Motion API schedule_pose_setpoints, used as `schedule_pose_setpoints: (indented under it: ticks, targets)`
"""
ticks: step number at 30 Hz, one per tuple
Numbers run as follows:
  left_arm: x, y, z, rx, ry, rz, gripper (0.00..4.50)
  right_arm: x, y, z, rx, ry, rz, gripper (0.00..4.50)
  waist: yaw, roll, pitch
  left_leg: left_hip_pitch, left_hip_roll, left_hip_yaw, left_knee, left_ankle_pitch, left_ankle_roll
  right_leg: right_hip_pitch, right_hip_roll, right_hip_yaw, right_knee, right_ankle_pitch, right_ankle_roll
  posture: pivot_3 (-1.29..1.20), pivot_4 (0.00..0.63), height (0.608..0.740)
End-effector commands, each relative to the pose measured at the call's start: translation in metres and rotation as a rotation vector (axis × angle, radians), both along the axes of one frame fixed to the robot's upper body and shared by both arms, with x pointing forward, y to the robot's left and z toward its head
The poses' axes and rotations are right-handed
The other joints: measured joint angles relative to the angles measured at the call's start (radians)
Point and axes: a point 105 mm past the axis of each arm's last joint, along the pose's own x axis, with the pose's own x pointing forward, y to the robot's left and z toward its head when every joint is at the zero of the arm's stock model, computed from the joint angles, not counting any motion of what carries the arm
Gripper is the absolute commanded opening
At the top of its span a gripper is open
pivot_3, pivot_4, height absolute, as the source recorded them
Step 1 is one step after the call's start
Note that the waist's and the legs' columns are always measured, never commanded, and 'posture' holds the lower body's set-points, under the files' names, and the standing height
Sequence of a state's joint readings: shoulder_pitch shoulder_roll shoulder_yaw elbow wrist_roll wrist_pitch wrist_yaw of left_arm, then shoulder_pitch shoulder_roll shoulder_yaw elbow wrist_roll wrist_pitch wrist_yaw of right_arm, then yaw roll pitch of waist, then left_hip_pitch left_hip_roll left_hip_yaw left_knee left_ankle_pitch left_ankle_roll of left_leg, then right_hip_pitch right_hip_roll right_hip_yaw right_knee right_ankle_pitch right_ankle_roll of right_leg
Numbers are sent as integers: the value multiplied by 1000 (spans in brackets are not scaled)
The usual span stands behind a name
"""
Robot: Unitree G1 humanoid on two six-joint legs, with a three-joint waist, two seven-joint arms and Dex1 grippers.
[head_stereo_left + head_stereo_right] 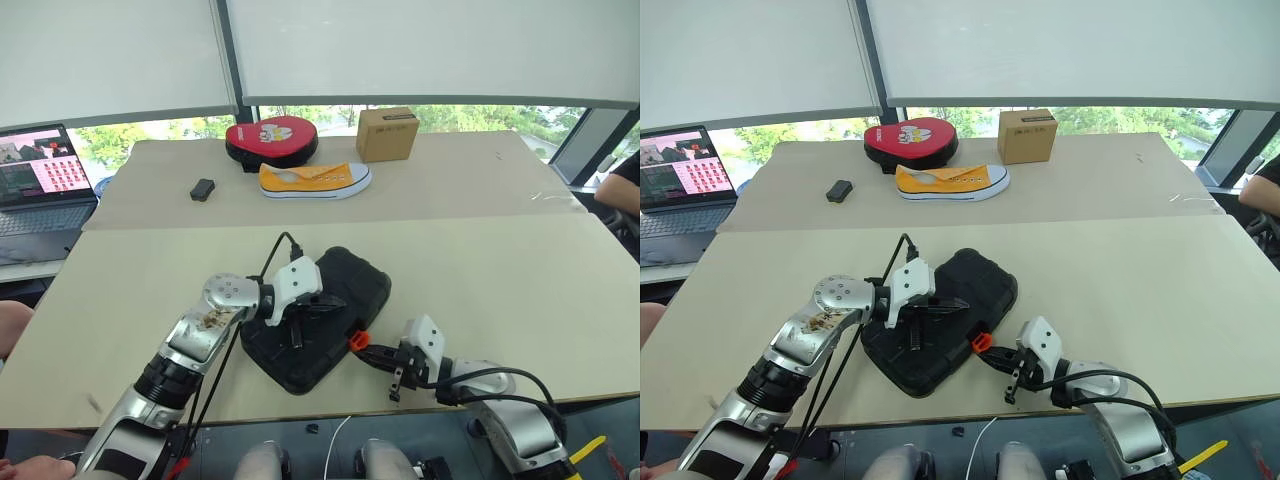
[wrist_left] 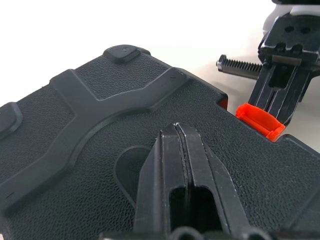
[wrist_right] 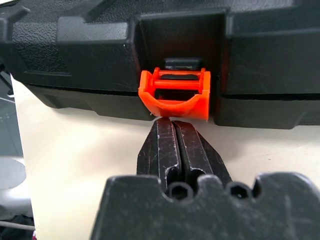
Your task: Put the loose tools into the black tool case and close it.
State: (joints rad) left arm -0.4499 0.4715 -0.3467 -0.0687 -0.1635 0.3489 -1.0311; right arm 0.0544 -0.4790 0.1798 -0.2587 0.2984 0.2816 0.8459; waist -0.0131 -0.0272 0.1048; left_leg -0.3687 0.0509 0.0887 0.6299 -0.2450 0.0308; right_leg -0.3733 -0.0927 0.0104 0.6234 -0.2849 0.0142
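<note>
Nearest, the right gripper (image 3: 176,131), clenched on nothing, is aimed at the orange latch (image 3: 175,94) just beyond its tips. Past that latch, the left gripper (image 2: 178,134), likewise pressed together, rests on the black tool case (image 1: 340,300), lid facing up.

Both head views look forward and down from above onto the worktop (image 1: 480,250), sharing nearly the same scene. The left wrist view sits close over the case (image 2: 100,130) lid. The right wrist view faces the orange latch (image 3: 175,95) at close range.
</note>
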Motion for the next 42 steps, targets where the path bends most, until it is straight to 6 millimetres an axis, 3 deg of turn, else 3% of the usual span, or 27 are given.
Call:
schedule_pose_setpoints:
  ticks: [1,9,19,22,29,33,35,38,39,42]
  targets:
    - [-19,25,-80,203,292,76,0,4,11,50,97,-169,54,27,0,0,0,0,0,0,0,0,0,0,0,0,0,0,-1,0,150,740]
    - [-20,26,-81,206,296,76,0,-6,15,63,121,-121,123,27,0,0,1,-1,0,0,-1,0,0,0,0,1,0,0,-1,0,150,740]
    - [-20,23,-82,201,298,73,0,5,20,66,142,-143,94,27,5,-1,0,1,-1,-2,-2,0,0,-1,2,1,0,2,4,0,150,740]
    - [-21,24,-82,205,300,73,0,2,17,57,94,-124,101,27,5,-1,0,0,-1,-1,-2,-1,-2,1,1,1,-3,1,4,0,150,740]
    - [-20,26,-82,206,299,77,0,-7,-3,65,94,-101,83,27,4,-1,0,0,0,-2,-3,-2,-3,2,-2,1,-10,1,-2,0,150,740]
    - [-19,25,-78,172,283,75,0,-10,-10,58,58,-80,68,27,4,-1,0,-1,0,-2,-4,-2,-3,3,-2,2,-11,1,-2,0,150,740]
    - [-17,22,-63,73,239,68,0,-11,-11,55,51,-89,65,27,2,0,0,-1,0,-2,-4,-2,-3,3,-1,2,-11,1,-2,0,150,740]
    - [-11,32,-17,-170,127,93,0,-4,-27,64,65,-134,-1,27,-6,3,3,-3,0,-1,-5,-2,-3,0,-1,3,-11,1,-1,0,150,740]
    - [-13,39,-7,-209,102,96,0,-3,-33,67,68,-150,-16,300,-6,4,3,-5,0,-1,-6,-2,-3,-3,-1,3,-11,4,3,0,150,740]
    - [-22,56,19,-297,27,81,678,-5,-45,70,50,-171,-17,1135,-2,6,8,-16,0,-2,-4,-2,-3,-16,5,3,-8,5,4,0,150,740]
